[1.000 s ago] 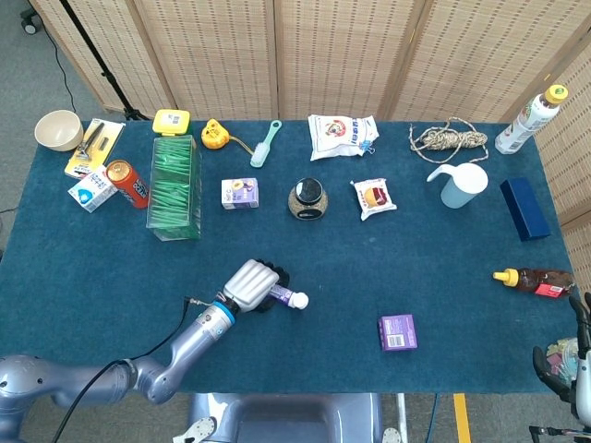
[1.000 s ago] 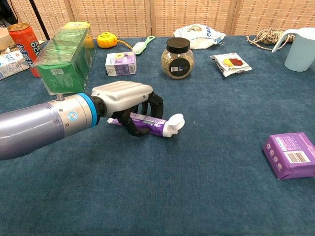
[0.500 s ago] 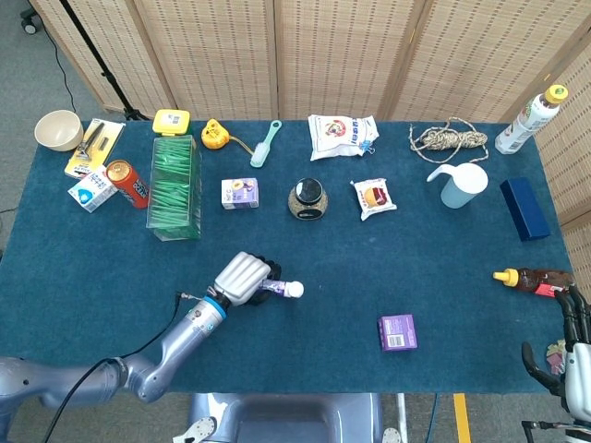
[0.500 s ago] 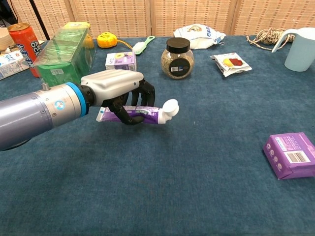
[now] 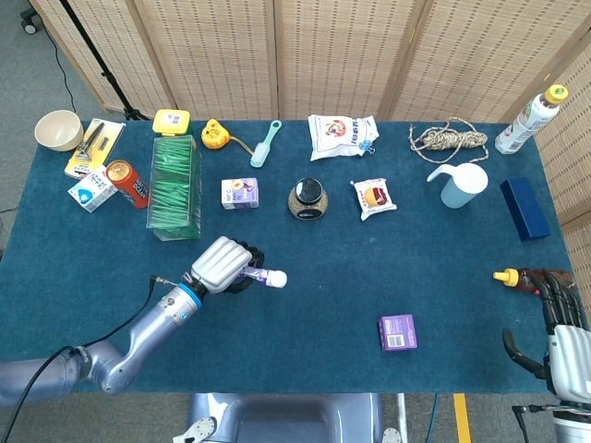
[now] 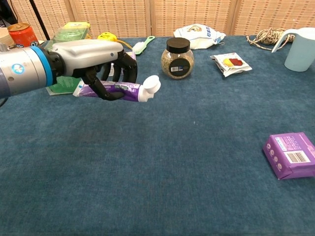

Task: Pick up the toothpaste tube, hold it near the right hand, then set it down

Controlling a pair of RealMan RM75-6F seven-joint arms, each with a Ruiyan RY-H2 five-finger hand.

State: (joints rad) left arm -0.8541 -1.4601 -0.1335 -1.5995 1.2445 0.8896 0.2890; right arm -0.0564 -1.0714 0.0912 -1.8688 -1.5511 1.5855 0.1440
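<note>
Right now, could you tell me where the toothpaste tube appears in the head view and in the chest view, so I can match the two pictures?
Head view: the tube is left of centre, held by the left hand, white cap pointing right.
Chest view: the tube is upper left, in the same hand, clear of the table.
Shared landmark: the jar, beyond and to the right of the cap in both.

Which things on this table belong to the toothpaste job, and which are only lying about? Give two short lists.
Part of the job:
- toothpaste tube, lifted off the cloth
- left hand, fingers wrapped round the tube
- right hand, at the table's near right corner, holding nothing

Lying about:
- glass jar
- purple box
- green container
- blue pitcher
- coiled rope
</note>
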